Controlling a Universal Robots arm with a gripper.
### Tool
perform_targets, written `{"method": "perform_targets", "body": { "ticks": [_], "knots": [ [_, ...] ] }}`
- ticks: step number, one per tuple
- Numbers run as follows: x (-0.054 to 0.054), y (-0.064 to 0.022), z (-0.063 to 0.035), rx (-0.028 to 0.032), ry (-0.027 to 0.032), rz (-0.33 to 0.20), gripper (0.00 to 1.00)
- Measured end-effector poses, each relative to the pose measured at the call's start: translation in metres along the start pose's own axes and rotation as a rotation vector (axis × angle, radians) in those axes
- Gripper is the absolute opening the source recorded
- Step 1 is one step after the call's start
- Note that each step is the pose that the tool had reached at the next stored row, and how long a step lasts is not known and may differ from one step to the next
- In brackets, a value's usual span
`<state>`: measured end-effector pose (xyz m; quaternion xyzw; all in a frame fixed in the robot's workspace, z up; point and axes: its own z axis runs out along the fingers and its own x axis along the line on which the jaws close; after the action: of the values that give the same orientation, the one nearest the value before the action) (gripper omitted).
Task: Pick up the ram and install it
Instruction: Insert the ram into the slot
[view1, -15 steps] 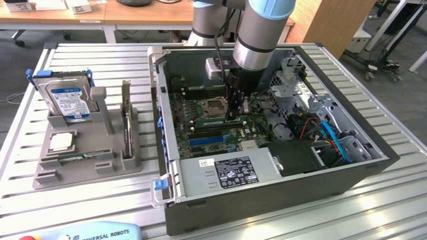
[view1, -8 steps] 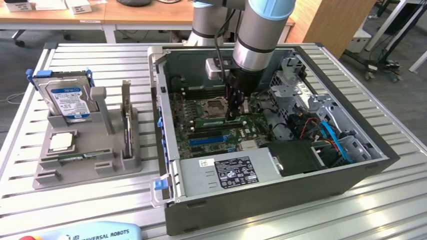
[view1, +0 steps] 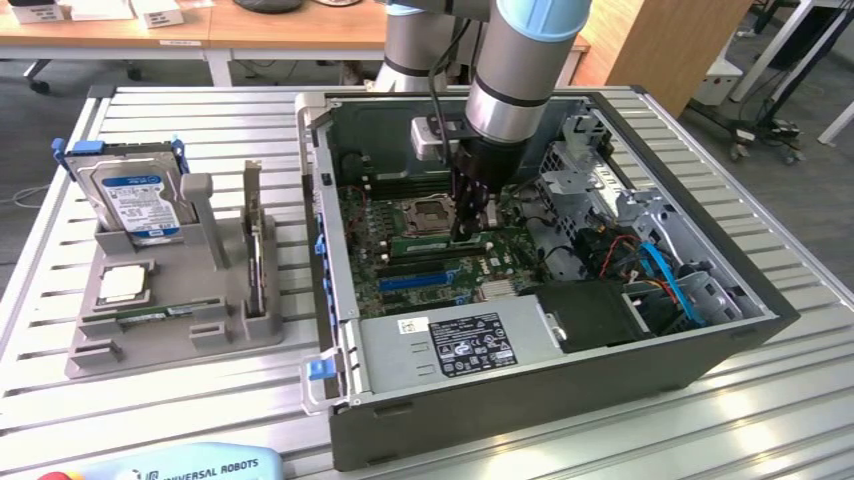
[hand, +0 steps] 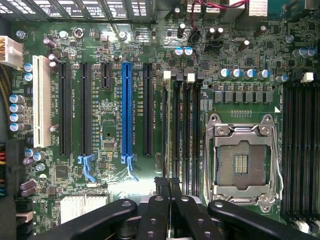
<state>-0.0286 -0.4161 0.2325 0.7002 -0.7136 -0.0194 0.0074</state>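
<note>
Computer case (view1: 534, 395), open on top and the largest thing before you, with the arm reaching down into it. Under your gripper (view1: 467, 234) lies the green motherboard (hand: 112, 125). The ram (view1: 416, 244) is a long, thin, light green stick standing on its long edge at the black memory slots (hand: 190, 130). One end sits right beside the gripper's tips. The rest runs away from them toward the exterior view's left, between the open processor socket (hand: 242, 162) and the blue expansion slot (hand: 126, 110). Your gripper is narrow, its black fingertips (hand: 160, 186) drawn almost together. You cannot tell whether they pinch the stick.
</note>
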Motion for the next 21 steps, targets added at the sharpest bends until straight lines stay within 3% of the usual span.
{"method": "perform_targets", "body": {
  "ticks": [21],
  "knots": [
    [-0.0009, 0.0, 0.0017, 0.0, 0.0001, 0.0, 0.11]
  ]
}}
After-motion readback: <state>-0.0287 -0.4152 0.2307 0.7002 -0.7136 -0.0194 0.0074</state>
